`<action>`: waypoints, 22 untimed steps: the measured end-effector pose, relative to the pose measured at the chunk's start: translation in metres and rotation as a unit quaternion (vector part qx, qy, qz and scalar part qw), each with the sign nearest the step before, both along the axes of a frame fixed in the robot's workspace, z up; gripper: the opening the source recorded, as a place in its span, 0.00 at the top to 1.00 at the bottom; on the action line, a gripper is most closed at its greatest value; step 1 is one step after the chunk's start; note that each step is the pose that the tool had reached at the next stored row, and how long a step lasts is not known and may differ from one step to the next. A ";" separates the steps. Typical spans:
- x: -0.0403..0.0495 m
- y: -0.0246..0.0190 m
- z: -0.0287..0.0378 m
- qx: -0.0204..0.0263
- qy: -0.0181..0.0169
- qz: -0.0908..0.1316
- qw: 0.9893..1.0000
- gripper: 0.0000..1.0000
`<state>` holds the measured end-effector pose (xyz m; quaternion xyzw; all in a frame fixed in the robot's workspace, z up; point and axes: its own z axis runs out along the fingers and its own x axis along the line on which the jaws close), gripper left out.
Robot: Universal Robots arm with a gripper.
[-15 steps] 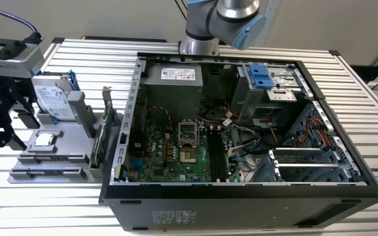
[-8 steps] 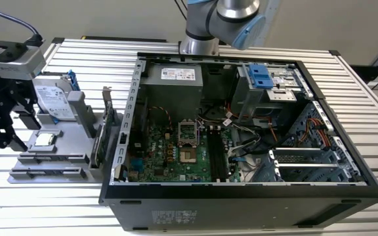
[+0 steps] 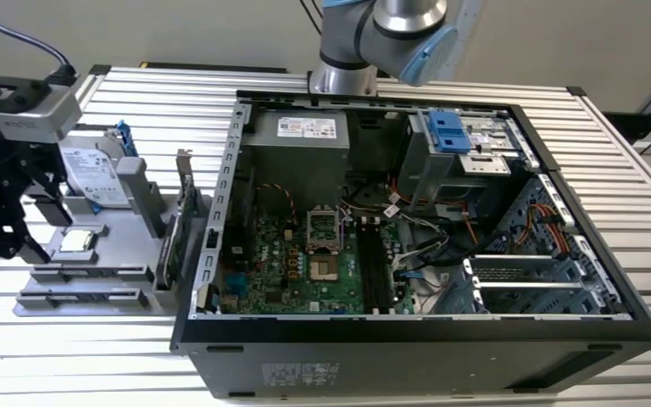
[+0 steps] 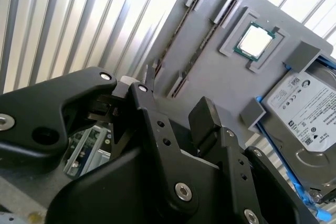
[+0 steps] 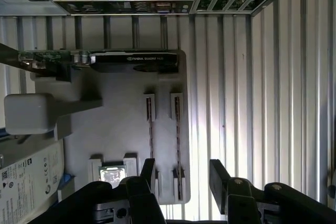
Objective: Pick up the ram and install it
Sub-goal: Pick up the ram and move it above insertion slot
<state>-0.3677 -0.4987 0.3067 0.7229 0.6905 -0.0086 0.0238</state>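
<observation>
First wrist view: claw (image 5: 182, 168) spread over slotted grey tray (image 5: 115, 129).

The tray (image 3: 77, 292) sits on the table (image 3: 167, 93), to the exterior view's left of the case (image 3: 416, 356). The drive (image 3: 88, 174) and processor (image 3: 77, 241) lie on it, with the gripper (image 5: 182, 168) above.

The table (image 3: 631, 161) is ribbed, shiny metal. The grey tray (image 5: 121, 124) looks like dull, smooth plastic. The processor chip (image 4: 257, 40) has a shiny silver metal top. The hard drive (image 4: 307, 108) has a white papery label. The gripper (image 5: 182, 174) is dull black with shiny screws.
</observation>
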 end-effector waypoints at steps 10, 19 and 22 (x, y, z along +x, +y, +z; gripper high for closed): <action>0.0000 0.0000 -0.0041 0.000 0.000 0.000 1.000 0.00; 0.0000 0.0000 -0.0087 -0.001 0.000 0.000 1.000 0.00; 0.0000 0.0000 -0.0103 -0.002 0.000 0.000 1.000 0.00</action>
